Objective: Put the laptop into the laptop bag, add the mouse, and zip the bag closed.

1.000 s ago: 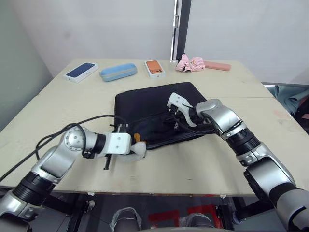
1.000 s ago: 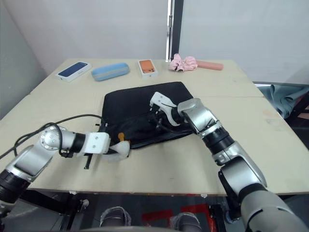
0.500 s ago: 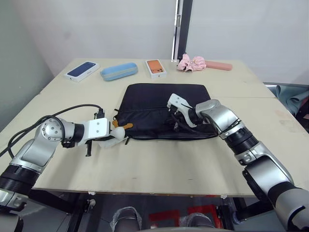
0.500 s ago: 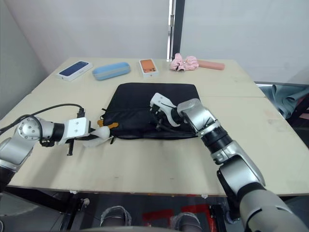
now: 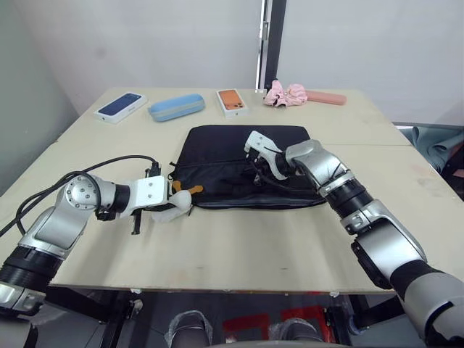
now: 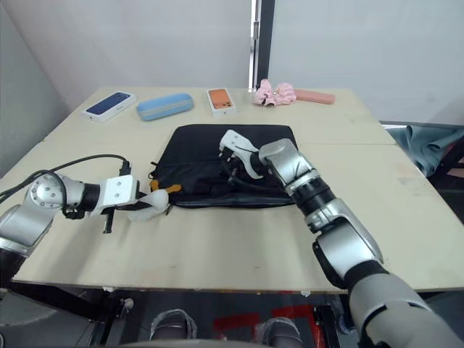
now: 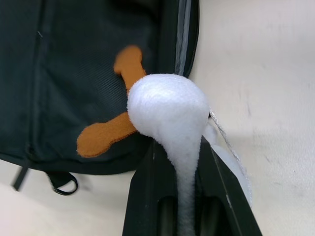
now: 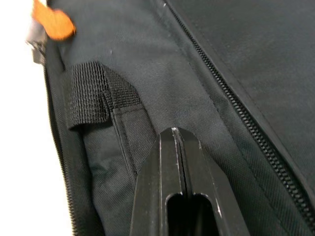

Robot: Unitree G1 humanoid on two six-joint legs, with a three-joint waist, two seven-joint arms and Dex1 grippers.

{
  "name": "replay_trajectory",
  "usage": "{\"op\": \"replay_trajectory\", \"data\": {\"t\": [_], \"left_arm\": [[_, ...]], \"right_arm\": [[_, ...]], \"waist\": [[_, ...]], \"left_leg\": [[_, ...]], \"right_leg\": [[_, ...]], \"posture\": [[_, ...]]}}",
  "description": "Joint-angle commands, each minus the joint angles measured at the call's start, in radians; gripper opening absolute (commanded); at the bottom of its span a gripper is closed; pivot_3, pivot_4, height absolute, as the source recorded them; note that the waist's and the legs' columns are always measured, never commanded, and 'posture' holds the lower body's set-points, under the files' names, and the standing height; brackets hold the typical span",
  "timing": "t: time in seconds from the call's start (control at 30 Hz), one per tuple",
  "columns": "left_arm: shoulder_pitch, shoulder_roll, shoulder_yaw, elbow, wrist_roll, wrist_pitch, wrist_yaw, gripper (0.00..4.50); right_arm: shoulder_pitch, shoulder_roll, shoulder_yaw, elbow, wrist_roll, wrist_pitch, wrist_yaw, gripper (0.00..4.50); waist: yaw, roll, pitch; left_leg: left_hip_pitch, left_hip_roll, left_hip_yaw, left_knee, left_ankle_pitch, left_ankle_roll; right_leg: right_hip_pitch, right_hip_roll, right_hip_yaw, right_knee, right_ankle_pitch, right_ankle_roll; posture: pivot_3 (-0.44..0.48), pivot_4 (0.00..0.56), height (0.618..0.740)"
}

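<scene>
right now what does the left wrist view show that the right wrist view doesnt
Left wrist view: the white plush charm held in the left gripper at the laptop bag's corner, the charm's orange feet, and the bare table beside the bag. Right wrist view: the right gripper, fingers together against the fabric, a webbing handle strap and a long zipper line. Both show black bag fabric and some of the charm's orange feet.

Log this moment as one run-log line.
laptop bag: flat on table | left end effector: at white plush charm | right end effector: shut, pressing bag
</scene>
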Motion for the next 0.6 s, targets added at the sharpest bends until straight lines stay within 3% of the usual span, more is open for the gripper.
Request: {"op": "replay_trajectory", "data": {"t": [0.03,0.17,0.4,0.6], "left_arm": [[-0.045,-0.018,0.013,-0.117,-0.059,0.051,-0.014,0.03],[-0.062,-0.047,-0.02,-0.23,-0.104,0.109,-0.046,0.03],[-0.116,-0.089,-0.129,-0.196,0.003,0.027,-0.057,0.03],[-0.201,-0.26,-0.233,-0.126,0.077,-0.103,-0.005,0.03]], "right_arm": [[0.032,-0.007,0.038,0.04,-0.054,0.003,0.001,0.0],[0.031,0.002,0.026,0.029,-0.049,0.012,0.009,0.0],[0.024,0.021,0.024,0.039,-0.053,0.012,0.011,0.0],[0.022,0.032,0.016,0.035,-0.056,0.023,0.012,0.0]], "waist": [[0.003,0.0,0.0],[0.002,0.0,0.0],[-0.002,0.0,0.0],[-0.002,0.0,0.0]], "left_leg": [[0.0,0.0,0.0,0.0,0.0,0.0],[0.001,0.0,0.0,0.003,0.0,0.0],[0.0,0.0,0.0,0.003,0.0,0.0],[-0.001,0.0,0.001,0.006,0.0,0.0]], "right_leg": [[0.0,0.0,0.0,0.001,0.0,0.0],[0.0,-0.001,0.0,0.005,0.0,0.0],[-0.001,0.0,0.001,0.005,0.0,0.0],[0.0,-0.001,0.001,0.005,0.0,0.0]], "posture": [[0.0,0.15,0.74],[0.0,0.15,0.74],[0.0,0.15,0.74],[0.0,0.15,0.74]]}}
